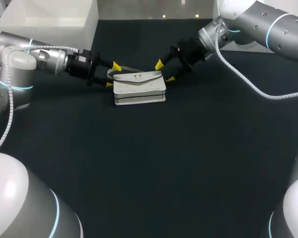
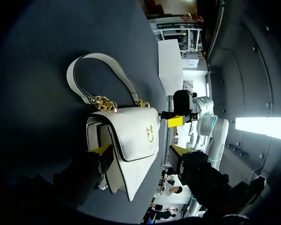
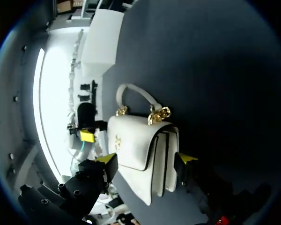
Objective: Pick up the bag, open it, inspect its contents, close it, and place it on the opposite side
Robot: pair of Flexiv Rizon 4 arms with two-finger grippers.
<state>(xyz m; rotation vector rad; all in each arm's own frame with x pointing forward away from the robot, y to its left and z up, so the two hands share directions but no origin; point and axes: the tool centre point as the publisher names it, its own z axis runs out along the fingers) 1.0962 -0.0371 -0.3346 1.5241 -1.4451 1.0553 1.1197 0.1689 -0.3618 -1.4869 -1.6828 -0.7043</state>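
astride bag point(image 1: 139, 89), left hand point(image 1: 112, 75), right hand point(image 1: 164, 71) open

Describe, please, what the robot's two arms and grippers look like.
Both the left arm and right arm are rounded silver-grey tubes with thin blue rings at the joints and white cables alongside. The left gripper and right gripper are black with yellow tips.

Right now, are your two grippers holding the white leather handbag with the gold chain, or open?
Left gripper: open, straddling the white leather handbag.
Right gripper: open, straddling the white leather handbag.
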